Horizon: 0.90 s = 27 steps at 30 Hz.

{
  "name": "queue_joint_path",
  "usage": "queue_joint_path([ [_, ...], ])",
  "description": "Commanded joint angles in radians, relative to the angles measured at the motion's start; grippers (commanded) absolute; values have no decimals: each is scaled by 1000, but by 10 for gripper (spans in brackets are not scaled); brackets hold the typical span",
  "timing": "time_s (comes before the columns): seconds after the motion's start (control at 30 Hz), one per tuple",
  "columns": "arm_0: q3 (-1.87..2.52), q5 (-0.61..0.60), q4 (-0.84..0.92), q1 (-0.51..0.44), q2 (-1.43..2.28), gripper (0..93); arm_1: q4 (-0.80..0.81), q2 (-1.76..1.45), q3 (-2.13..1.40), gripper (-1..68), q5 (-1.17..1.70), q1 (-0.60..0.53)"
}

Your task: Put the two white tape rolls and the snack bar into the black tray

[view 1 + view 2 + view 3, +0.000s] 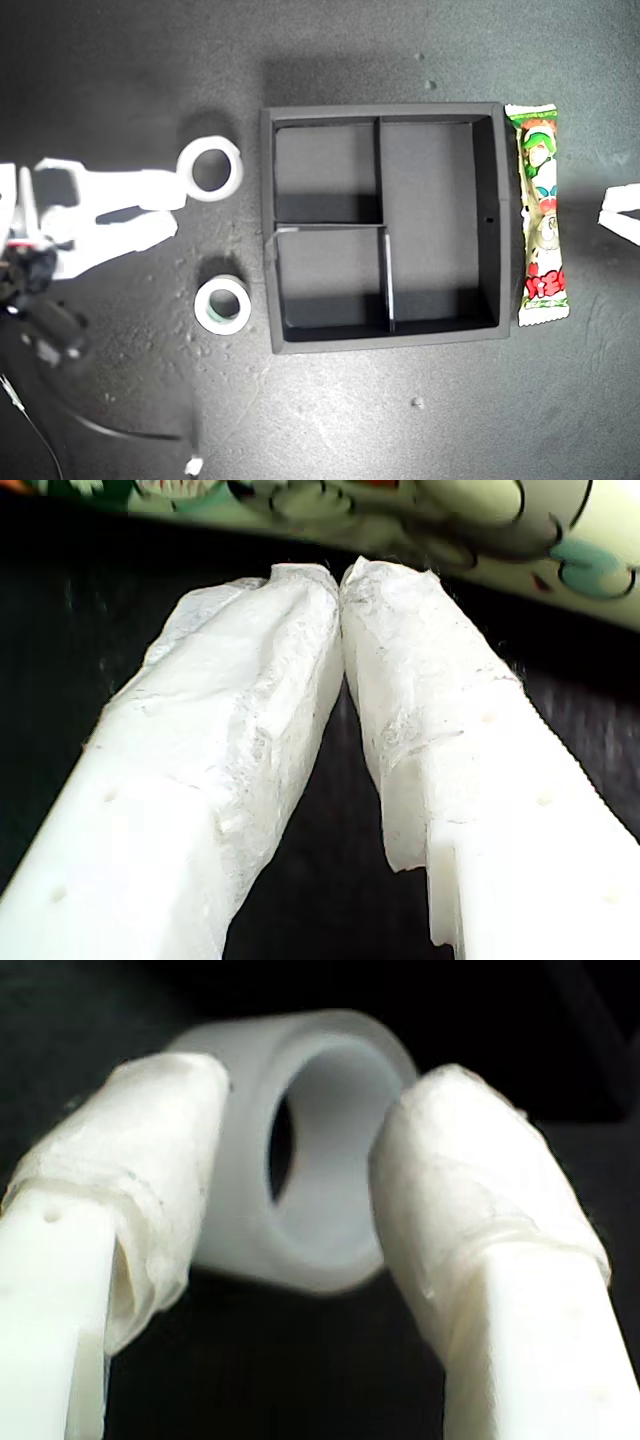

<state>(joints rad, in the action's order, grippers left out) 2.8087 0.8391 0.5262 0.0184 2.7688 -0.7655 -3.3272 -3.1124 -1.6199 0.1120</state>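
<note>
The black tray (268, 230) sits in the middle of the exterior view with its three compartments bare. The wider white tape roll (212, 145) lies off its upper left corner in that view. My second gripper (172, 207) is open, its upper fingertip against that roll. In the second wrist view the roll (330, 1230) stands just beyond and between the spread tips of my second gripper (310, 1110). The smaller tape roll (204, 306), with a greenish core, lies below it. The snack bar (541, 215) lies along the tray's right wall. My first gripper (603, 212) (340, 575) is shut, just short of the snack bar (400, 520).
A dark wrist camera with cables (50, 330) shows at the exterior view's left. A small white cable connector lies near that view's bottom edge. The table is dark and speckled.
</note>
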Motion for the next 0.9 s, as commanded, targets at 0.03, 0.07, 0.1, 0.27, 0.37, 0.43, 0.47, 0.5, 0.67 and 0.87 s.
queue_joint_path([
  [0.03, -272, -35, 2, 15, -426, 121, 146, -8, 9, -4, 219, -15],
  [0.07, -310, -43, 2, 17, -480, 120, 147, -8, 21, -4, 250, -26],
  [0.1, -344, -51, 2, 17, -526, 120, 146, -8, 29, -3, 275, -37],
  [0.27, -442, -54, 28, 43, -704, 116, 140, -8, 44, -3, 334, -89],
  [0.37, -460, -49, 29, 63, -765, 116, 140, -8, 55, -2, 370, -118],
  [0.43, -465, -49, 31, 80, -787, 116, 140, -8, 60, -2, 394, -138],
  [0.47, -468, -52, 32, 87, -795, 116, 137, -8, 61, -2, 400, -149],
  [0.5, -477, -55, 40, 95, -804, 116, 137, -8, 61, -2, 413, -163],
  [0.67, -523, -69, 75, 124, -861, 116, 133, -8, 66, -2, 466, -209],
  [0.87, -614, -74, 101, 138, -996, 81, 135, 0, 126, 55, 506, -206],
])
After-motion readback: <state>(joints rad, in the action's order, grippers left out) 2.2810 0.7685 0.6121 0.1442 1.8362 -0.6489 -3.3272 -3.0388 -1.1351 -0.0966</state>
